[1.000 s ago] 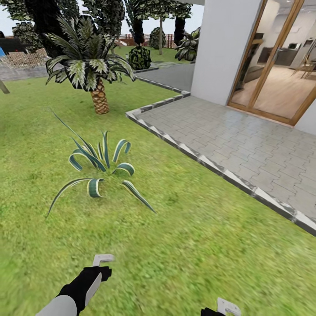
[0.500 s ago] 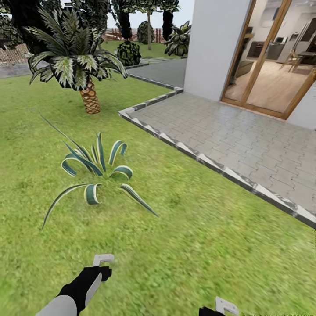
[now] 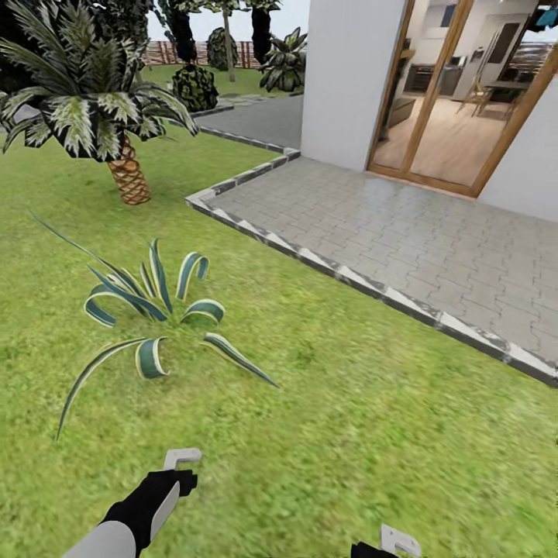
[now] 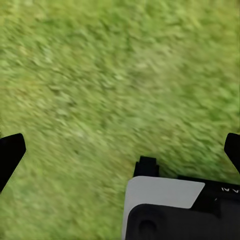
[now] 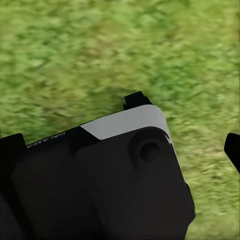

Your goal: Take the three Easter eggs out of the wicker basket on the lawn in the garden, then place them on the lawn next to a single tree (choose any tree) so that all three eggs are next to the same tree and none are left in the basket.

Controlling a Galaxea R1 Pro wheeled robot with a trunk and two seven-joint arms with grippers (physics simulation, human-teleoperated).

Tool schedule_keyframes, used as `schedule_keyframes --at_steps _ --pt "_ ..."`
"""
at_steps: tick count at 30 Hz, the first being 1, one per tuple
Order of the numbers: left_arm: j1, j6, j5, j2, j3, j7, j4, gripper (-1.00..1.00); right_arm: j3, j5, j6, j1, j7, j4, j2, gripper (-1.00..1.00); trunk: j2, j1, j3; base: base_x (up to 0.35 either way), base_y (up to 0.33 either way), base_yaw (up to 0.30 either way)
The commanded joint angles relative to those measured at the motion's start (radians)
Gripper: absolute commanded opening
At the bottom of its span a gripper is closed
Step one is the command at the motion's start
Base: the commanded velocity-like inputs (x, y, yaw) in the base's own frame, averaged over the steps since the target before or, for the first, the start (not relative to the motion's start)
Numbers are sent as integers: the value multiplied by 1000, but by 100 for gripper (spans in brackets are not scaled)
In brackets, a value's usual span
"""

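The Easter eggs and the wicker basket are out of view. The lawn (image 3: 325, 434) spreads bright green under both arms. My left gripper (image 3: 182, 459) hangs low over the grass, with my right gripper (image 3: 399, 539) at the picture's lower edge. In the left wrist view the left gripper (image 4: 120, 152) has its dark fingertips (image 4: 10, 155) far apart over bare grass, so it is open and empty. The right gripper (image 5: 122, 147) is likewise open, with a black and white robot part in front of the grass. A slender pale tree trunk (image 3: 229, 58) stands far back.
A striped spiky plant (image 3: 151, 310) grows just ahead on the left, and a small palm (image 3: 128, 174) stands behind it. A stone kerb (image 3: 310, 260) borders a paved patio (image 3: 403, 225) on the right. Beyond it are a white house wall (image 3: 349, 77) and glass doors (image 3: 442, 108).
The whole view has slid left, so the camera has turned right. Both arms keep the same pose relative to the body.
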Motion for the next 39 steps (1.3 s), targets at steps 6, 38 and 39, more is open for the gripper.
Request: schedule_keyframes --at_steps 6,38,39 --pt "0 5 -2 -1 6 1 -3 100 0 -5 6 0 -3 -3 1 100 -2 1 -10 19 36 -177" --pt "1 423 17 236 30 -450 -284 100 -74 -85 717 -56 -6 -734 -9 100 -2 1 -41 0 1 -28" --pt "3 454 18 255 38 -497 -308 100 -97 -112 758 -56 -5 -766 -12 100 -2 1 -41 0 0 0"
